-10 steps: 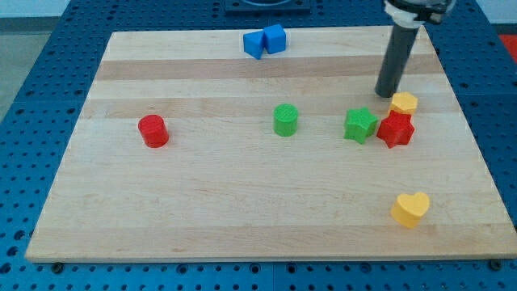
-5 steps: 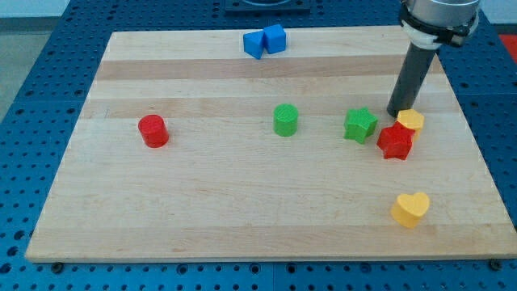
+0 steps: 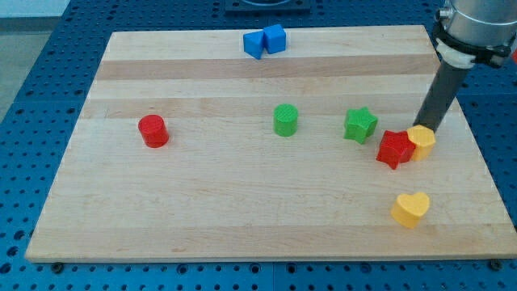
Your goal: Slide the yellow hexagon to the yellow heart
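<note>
The yellow hexagon (image 3: 422,141) lies at the view's right, touching the right side of a red star-like block (image 3: 396,148). My tip (image 3: 424,127) rests against the hexagon's upper edge, the dark rod rising up and to the right. The yellow heart (image 3: 410,208) lies below the hexagon, near the board's bottom right, apart from both.
A green star (image 3: 360,124) sits left of the red block. A green cylinder (image 3: 285,120) is mid-board and a red cylinder (image 3: 153,130) at the left. Two blue blocks (image 3: 264,40) touch at the board's top edge. The wooden board (image 3: 242,202) has its right edge close to the hexagon.
My tip moved right and down, pushing the yellow hexagon down and right around the red block. The red block shifted down slightly. The other blocks stayed put.
</note>
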Robot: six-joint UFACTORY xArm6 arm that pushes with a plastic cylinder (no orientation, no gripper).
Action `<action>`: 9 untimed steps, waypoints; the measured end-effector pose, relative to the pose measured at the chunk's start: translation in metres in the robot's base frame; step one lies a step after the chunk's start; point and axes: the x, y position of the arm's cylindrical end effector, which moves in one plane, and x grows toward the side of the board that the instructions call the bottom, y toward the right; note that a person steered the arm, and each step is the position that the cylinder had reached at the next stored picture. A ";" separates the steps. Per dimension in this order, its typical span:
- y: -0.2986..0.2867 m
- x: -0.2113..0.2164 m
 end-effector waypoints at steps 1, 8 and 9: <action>0.000 0.014; 0.006 0.106; 0.027 0.098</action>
